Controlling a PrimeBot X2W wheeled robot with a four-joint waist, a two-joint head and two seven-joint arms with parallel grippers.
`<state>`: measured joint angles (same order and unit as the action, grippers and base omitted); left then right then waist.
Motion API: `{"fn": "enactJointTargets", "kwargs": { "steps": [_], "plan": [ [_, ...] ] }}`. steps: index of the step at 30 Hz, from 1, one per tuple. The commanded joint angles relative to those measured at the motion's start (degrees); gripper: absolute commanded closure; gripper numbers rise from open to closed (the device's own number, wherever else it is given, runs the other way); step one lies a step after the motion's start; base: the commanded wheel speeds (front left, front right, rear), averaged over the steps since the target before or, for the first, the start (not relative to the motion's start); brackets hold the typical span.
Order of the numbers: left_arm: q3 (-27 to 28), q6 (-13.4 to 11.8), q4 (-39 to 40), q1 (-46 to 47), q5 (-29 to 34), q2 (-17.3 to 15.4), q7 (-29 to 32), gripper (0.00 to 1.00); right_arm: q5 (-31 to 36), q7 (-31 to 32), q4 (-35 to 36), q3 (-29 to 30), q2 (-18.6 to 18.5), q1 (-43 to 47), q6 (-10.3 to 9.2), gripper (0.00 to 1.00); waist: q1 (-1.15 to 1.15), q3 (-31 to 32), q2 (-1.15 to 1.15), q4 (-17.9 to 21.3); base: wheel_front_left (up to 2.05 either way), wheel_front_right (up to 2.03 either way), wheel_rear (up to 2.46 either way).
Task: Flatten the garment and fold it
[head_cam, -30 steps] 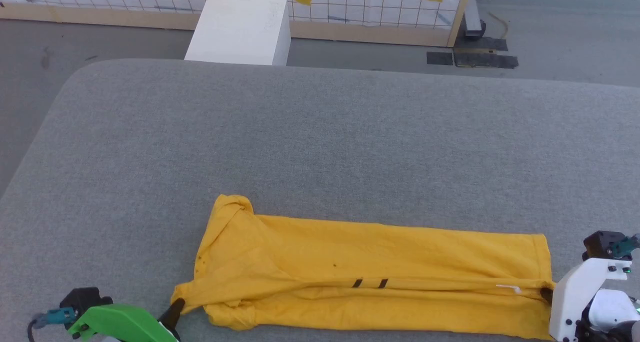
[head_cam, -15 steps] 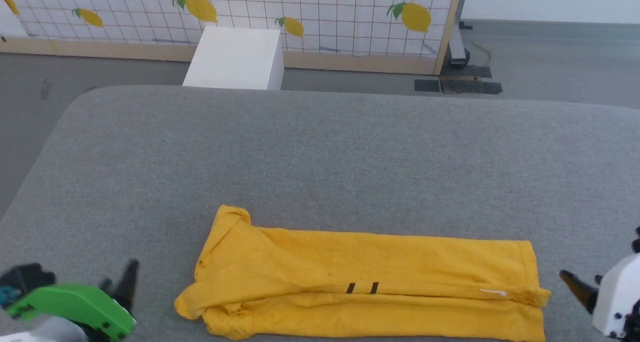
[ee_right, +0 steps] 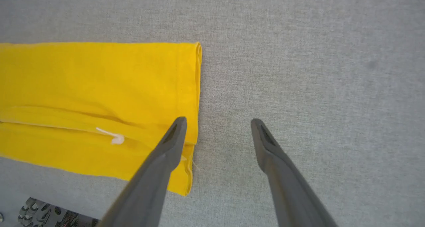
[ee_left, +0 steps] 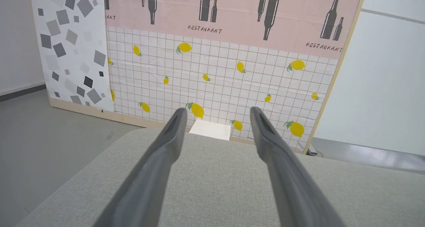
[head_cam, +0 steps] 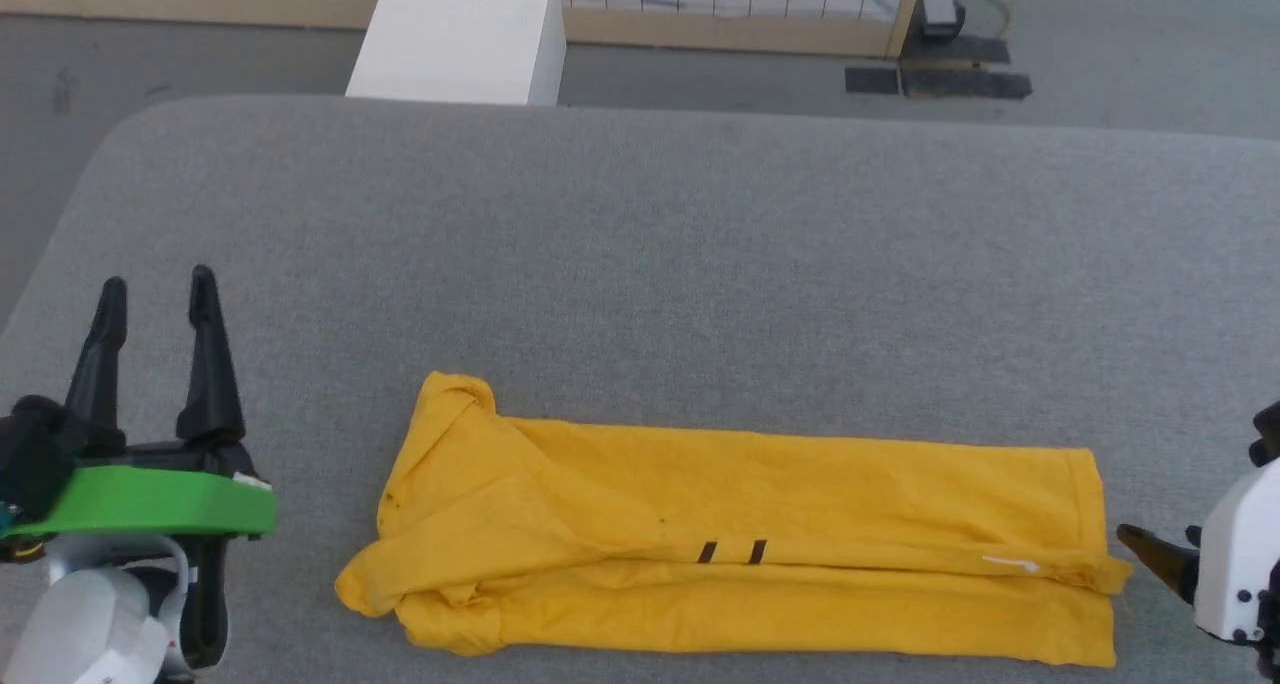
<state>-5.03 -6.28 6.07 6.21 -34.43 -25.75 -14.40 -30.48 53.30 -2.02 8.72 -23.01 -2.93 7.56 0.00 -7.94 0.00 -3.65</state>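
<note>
While the head view gives the whole layout, the wrist cams fill in different bits, so here goes. From the head cam, the garment [head_cam: 740,554] lies as a long folded strip along the front edge of the grey fabric-covered worktop [head_cam: 640,264]. Its bunched end points toward the left side and its straight hem toward the right. Two short black stripes [head_cam: 732,552] show near the middle fold, plus a small white mark [head_cam: 1010,564] close to the hem. The left end effector [head_cam: 158,279] sits near the worktop's left edge, well apart from the shirt, fingers spread wide with nothing between them. Its wrist cam shows the left end effector [ee_left: 218,110] looking out over bare worktop to a white box [ee_left: 210,129] past the far edge and a lemon-print screen [ee_left: 232,77] behind it. The head cam only catches the right end effector [head_cam: 1155,554] as a dark tip just beside the hem. The right wrist cam is clearer: the right end effector [ee_right: 218,120] is spread wide and empty, with one finger crossing over the hem of the garment [ee_right: 99,87] and the other over bare fabric. Can't tell if that finger actually touches the cloth. The white mark [ee_right: 111,135] shows up nicely there too.
</note>
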Motion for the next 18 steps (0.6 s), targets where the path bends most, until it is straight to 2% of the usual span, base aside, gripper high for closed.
{"fn": "enactJointTargets", "kwargs": {
  "steps": [1, 9, 18],
  "plan": [
    [-0.1, 0.8, -0.4, 1.4, 2.0, 0.7, -0.4, 0.00, -1.1, -0.5, -0.9, -1.0, -0.2, -1.1, -0.08, 0.00, 0.00, -2.5, 0.00, -1.2, 0.00, 0.00, 0.00],
    [4.0, 4.4, -0.8, 1.9, 6.8, 6.9, -0.6, 0.00, -5.8, -1.2, -4.3, -8.8, -0.7, -2.0, -0.08, 0.00, 0.00, -4.3, 0.00, -2.1, 0.00, 0.00, 0.00],
    [7.5, 7.5, -3.3, 1.1, 8.8, 10.5, -0.6, 0.00, -8.5, -3.0, -7.1, -17.8, -0.2, -4.9, -0.08, 0.00, 0.00, -4.2, 0.00, -2.6, 0.00, 0.00, 0.00]
  ]
}}
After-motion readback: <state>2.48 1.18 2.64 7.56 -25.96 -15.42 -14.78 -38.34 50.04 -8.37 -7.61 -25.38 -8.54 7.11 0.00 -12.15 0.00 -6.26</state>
